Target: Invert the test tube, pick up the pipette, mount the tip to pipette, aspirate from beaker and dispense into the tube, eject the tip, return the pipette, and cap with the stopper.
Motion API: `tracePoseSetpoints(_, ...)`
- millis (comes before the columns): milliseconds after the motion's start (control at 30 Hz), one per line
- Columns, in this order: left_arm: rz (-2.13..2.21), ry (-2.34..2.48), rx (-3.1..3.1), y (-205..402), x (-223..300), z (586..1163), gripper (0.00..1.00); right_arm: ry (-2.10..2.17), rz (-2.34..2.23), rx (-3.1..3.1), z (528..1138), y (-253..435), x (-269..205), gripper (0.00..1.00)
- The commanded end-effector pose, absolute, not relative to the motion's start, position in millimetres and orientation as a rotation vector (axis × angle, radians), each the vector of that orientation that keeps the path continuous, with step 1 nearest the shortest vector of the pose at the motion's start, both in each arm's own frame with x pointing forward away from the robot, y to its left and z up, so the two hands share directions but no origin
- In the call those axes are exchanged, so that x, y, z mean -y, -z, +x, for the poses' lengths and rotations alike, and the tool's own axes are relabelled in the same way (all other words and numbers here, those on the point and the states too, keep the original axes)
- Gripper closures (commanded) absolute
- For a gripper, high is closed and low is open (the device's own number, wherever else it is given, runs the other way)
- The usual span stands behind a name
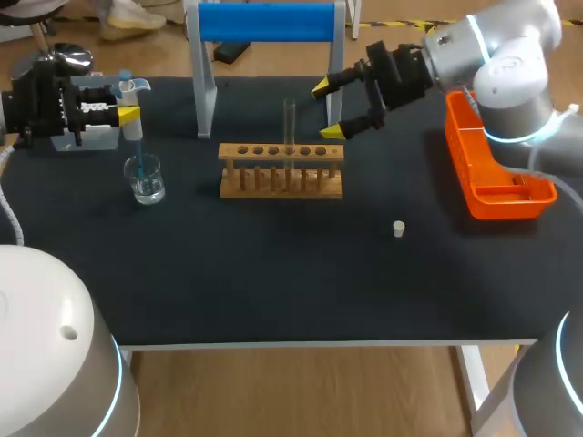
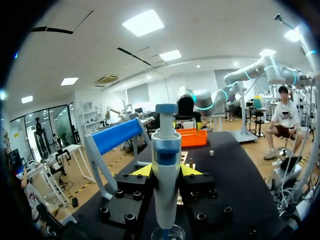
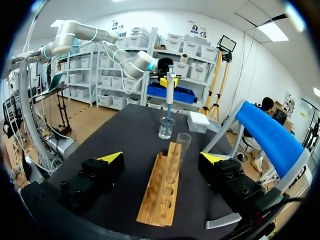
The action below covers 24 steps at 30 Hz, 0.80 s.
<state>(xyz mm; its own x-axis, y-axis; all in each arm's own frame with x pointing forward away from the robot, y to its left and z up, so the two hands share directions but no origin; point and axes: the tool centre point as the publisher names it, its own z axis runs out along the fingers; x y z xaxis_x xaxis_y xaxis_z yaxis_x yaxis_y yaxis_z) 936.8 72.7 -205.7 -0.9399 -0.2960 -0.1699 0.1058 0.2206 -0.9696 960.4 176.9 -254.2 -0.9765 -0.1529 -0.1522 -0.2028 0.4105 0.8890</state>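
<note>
My left gripper is shut on the white and blue pipette, which stands upright at the table's left. Its blue tip dips into the glass beaker below. In the left wrist view the pipette sits between the yellow fingertips, with the beaker under it. A clear test tube stands upright in the wooden rack. My right gripper is open, just right of the tube and above the rack. The right wrist view shows the tube ahead of the open gripper. The white stopper lies on the table.
A blue-topped pipette stand rises behind the rack. An orange tray lies at the right edge under my right arm. A white box sits beyond the beaker.
</note>
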Motion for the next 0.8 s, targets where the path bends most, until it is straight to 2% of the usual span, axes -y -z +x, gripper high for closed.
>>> tracePoseSetpoints(33,-0.179,1.77,-2.181,205,-73,936,1.0,-1.668,-0.351,-2.624,974,262,-188,0.0)
tracePoseSetpoints(800,-0.179,1.77,-2.181,205,-73,936,1.0,-1.657,-0.291,-2.702,996,289,-238,0.0)
